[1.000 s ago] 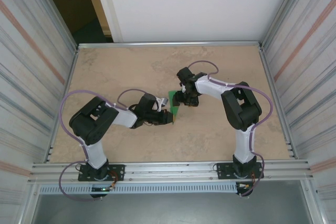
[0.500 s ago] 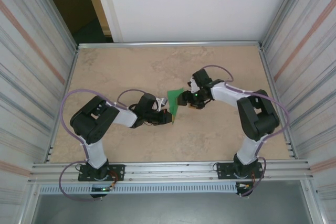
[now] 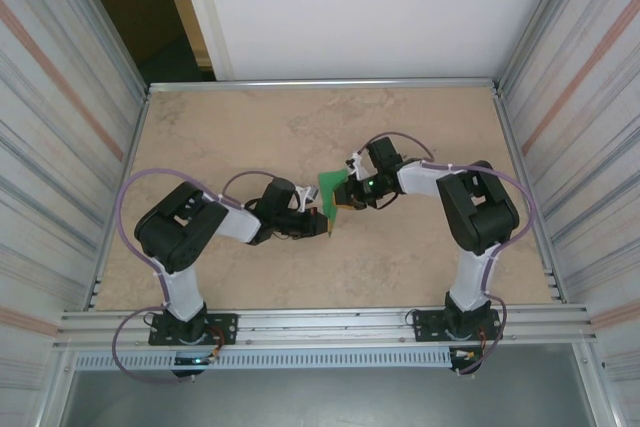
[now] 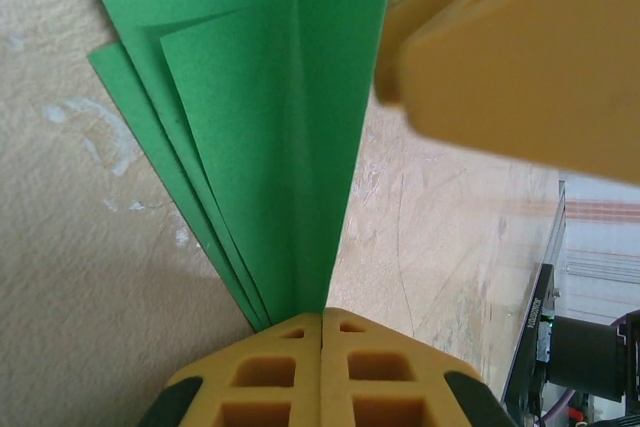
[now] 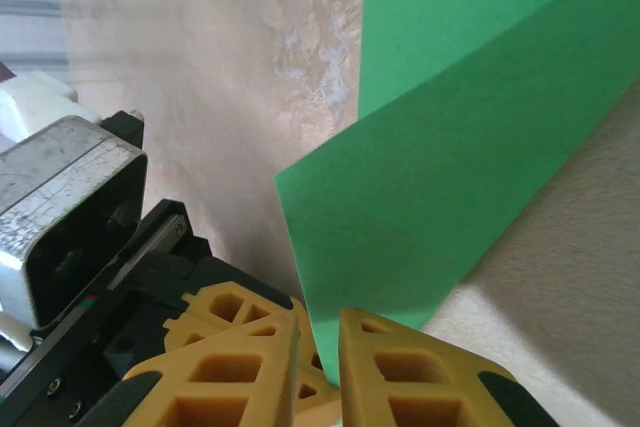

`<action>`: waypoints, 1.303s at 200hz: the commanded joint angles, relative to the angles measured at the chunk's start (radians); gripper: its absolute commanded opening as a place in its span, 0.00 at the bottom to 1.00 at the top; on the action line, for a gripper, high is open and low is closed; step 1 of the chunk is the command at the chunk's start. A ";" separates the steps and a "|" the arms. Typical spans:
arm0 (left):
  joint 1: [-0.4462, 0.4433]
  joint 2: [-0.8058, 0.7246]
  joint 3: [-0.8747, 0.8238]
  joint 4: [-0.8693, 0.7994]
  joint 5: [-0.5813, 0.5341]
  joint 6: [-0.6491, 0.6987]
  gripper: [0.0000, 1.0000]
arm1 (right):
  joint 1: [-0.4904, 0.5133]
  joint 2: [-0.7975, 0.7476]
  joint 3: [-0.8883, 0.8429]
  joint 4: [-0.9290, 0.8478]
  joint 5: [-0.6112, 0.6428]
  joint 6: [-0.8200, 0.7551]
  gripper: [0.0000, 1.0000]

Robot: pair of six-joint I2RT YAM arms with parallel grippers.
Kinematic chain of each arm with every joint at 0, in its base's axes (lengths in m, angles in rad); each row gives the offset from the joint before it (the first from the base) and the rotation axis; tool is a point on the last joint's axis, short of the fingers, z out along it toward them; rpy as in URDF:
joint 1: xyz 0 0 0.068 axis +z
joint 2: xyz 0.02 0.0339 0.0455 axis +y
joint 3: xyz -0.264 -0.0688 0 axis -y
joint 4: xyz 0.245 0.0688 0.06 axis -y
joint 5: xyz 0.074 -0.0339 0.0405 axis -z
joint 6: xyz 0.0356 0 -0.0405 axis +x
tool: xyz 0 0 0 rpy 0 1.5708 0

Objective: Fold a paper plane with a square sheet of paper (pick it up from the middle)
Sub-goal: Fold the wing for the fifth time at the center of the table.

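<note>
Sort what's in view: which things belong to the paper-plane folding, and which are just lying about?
Job: folded green paper, pinched in left gripper; right gripper, jaws narrowly apart around its edge.
Not the job: table, aluminium frame rail, white back panel.

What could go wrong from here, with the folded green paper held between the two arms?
1. The left gripper is shut on the narrow end of the paper, while the right gripper has just a corner between its jaws; pulling apart might tear it or slip it free.
2. The layers fan apart near the left gripper, so a squeeze could set a crooked crease.
</note>
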 commanded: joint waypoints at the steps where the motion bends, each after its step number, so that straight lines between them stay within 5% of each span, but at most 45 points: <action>1: -0.015 0.106 -0.029 -0.108 -0.128 0.018 0.00 | 0.012 0.041 0.052 -0.001 -0.041 -0.022 0.16; 160: -0.013 0.084 -0.023 -0.121 -0.122 0.026 0.02 | 0.072 0.164 0.149 -0.159 0.110 -0.070 0.18; 214: -0.014 -0.140 -0.049 -0.193 -0.158 0.016 0.13 | 0.085 0.186 0.174 -0.237 0.221 -0.059 0.18; 260: -0.028 -0.294 -0.058 -0.170 -0.175 0.009 0.11 | 0.095 0.179 0.186 -0.251 0.232 -0.038 0.18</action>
